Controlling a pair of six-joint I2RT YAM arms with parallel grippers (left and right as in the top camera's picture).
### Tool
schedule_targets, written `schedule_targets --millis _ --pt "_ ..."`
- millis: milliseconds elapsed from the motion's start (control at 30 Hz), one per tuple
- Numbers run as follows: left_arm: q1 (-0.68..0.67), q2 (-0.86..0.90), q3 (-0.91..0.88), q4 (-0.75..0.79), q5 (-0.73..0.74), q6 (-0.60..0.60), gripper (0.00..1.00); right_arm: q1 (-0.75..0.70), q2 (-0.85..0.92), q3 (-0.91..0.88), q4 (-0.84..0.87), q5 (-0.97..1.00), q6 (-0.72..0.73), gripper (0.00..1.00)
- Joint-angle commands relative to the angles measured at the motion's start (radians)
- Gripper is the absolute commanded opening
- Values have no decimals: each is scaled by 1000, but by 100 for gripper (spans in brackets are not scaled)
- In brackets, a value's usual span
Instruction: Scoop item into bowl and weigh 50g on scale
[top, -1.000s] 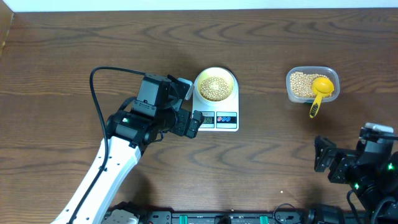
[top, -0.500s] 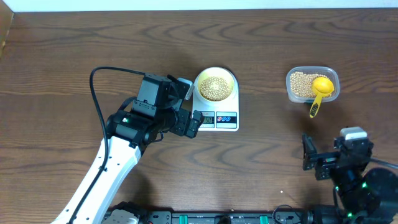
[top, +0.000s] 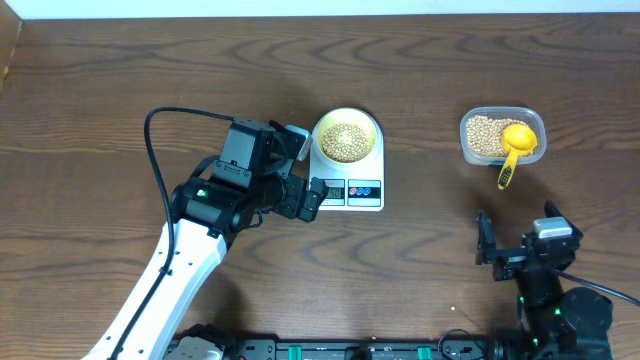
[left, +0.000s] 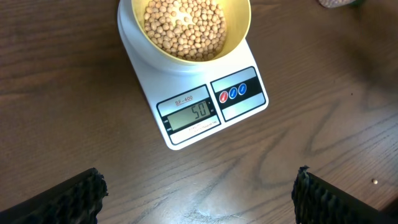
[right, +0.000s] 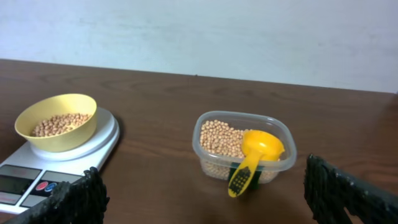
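Since the earlier frame only the right arm has moved: its hand has come down and moved slightly away from the near edge of the bench and a little to the left. The left arm has not changed.

The left hand (top: 303, 168) hangs just beside the scale (left: 211, 106), on its left side, with its fingers spread wide and holding nothing. The bowl (left: 242, 34) stands on the scale's platform, filled with beans (left: 183, 25), and the display shows 50, so I judge the weighing is reached.

Further right, well apart, the clear tub (right: 208, 165) holds the remaining beans and the yellow scoop (right: 255, 152). The scoop's handle leans over the tub's near rim and points back toward the right hand (top: 515, 248). This hand is also spread and empty, and it is the nearer one if a correction is needed.
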Motion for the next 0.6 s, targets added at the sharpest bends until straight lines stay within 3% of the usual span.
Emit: schedule_targets --millis 0,367,567 --pt "3 0 1 1 -8 14 98 28 -10 -51 44 -3 -11 99" --pt "3 0 1 1 -8 14 98 55 -10 -256 333 1 -33 99" --pt "3 0 1 1 -8 14 98 55 -10 -260 346 8 -69 99"
